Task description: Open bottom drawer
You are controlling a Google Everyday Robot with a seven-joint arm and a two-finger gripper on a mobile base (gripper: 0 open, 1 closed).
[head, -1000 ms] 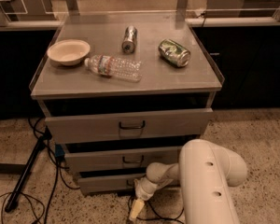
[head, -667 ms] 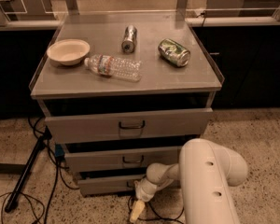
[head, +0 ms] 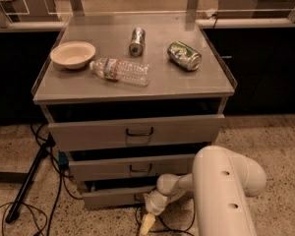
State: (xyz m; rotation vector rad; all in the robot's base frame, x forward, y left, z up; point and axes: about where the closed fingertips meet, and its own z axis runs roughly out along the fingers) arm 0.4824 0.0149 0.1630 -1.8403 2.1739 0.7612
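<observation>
The bottom drawer (head: pixel 110 196) is the narrowest grey front at the foot of the cabinet, standing a little way out from the frame. Its small dark handle is mostly hidden behind my wrist. My gripper (head: pixel 147 221) hangs low in front of the drawer's right half, close to the handle and just above the floor. The white arm (head: pixel 221 191) reaches in from the lower right. The mid-sized drawer (head: pixel 137 167) and the widest top drawer (head: pixel 137 131) sit above, each with a dark loop handle.
On the cabinet top (head: pixel 196 85) lie a beige bowl (head: pixel 73 54), a clear plastic bottle (head: pixel 120 71), a silver can (head: pixel 136 41) and a green can (head: pixel 184 55). Black cables and a tripod leg (head: pixel 29 181) lie on the speckled floor at the left.
</observation>
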